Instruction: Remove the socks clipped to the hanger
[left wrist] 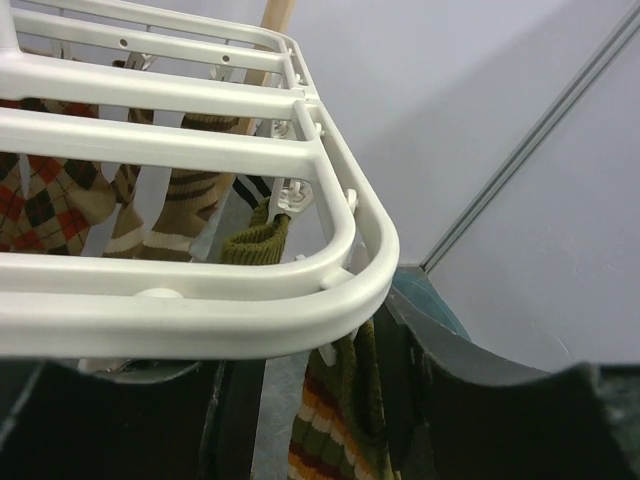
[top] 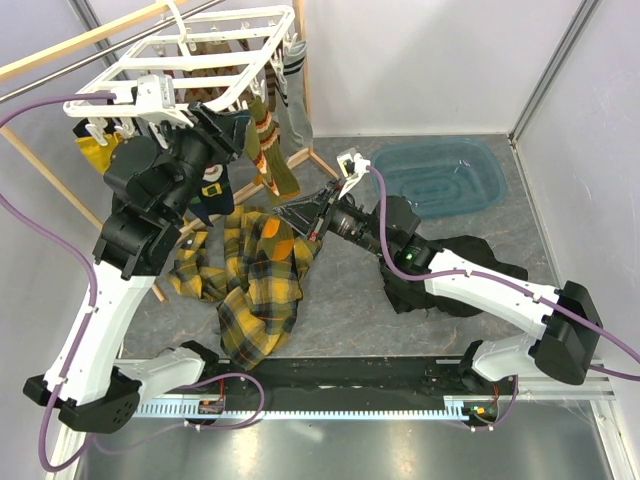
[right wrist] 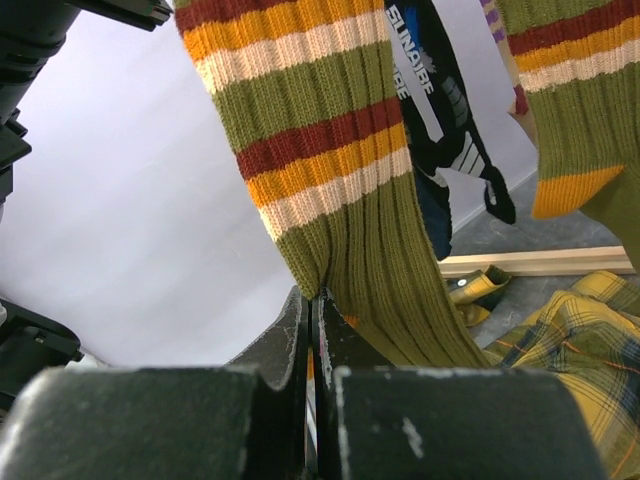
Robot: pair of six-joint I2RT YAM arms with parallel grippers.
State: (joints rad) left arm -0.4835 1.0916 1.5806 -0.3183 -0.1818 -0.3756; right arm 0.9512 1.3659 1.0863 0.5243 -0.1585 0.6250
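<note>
The hanger (left wrist: 200, 330) is seen high at the far left, hooked on the wooden rack (top: 55, 55), with socks clipped beneath its white grid. The left pincer (left wrist: 300, 390) is held right up under the hanger's near corner. Its jaws are seen standing apart below the rim, either side of a striped sock, and no grip on anything can be made out. Just above them, one cuff is caught in a small corner clip (left wrist: 290, 200).

Down below, the right pincer (right wrist: 312, 330) is pressed together, clamped on the olive-striped sock (right wrist: 340, 200) near its lower end. That sock is seen hanging straight down from the hanger into the jaws. A second olive-striped sock (right wrist: 570, 90) is hung just beside it, and a navy sock (right wrist: 430, 130) with white lettering behind. A brown argyle sock (left wrist: 50, 200) is spotted under the grid further along, and a grey striped one (top: 295, 95) at the far edge.

On the worktop (top: 400, 330), a yellow plaid cloth (top: 255, 285) is heaped under the hanger. A blue basin (top: 440, 175) is set well to the right.
</note>
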